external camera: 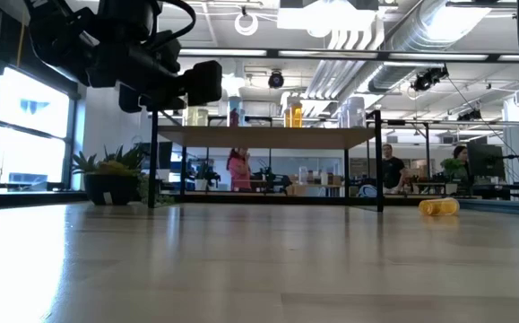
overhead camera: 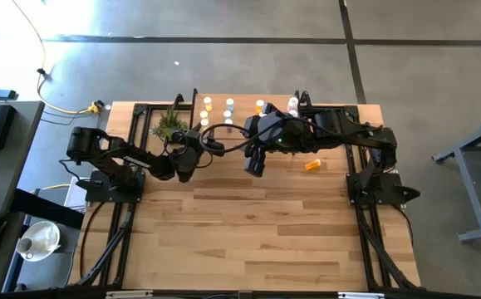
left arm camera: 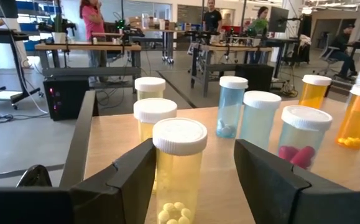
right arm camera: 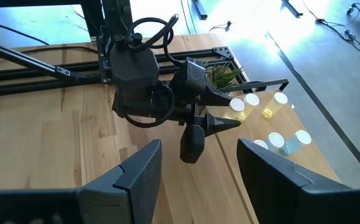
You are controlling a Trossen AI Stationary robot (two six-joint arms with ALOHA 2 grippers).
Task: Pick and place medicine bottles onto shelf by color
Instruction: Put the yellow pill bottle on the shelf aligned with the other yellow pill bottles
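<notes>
Yellow bottle [left arm camera: 178,171] upright on shelf [left arm camera: 223,162], far left end, between left gripper's [left arm camera: 195,180] parted fingers, unclamped. Right gripper [right arm camera: 198,168] part open, empty, hovering mid-table. Orange bottle [overhead camera: 312,165] lies on table [overhead camera: 265,232], right.

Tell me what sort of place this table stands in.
Most likely a robotics lab or open workshop. The low view shows exposed ceiling ducts and people at benches behind the shelf; the left wrist view shows more work tables with equipment, on a bare concrete floor.
</notes>
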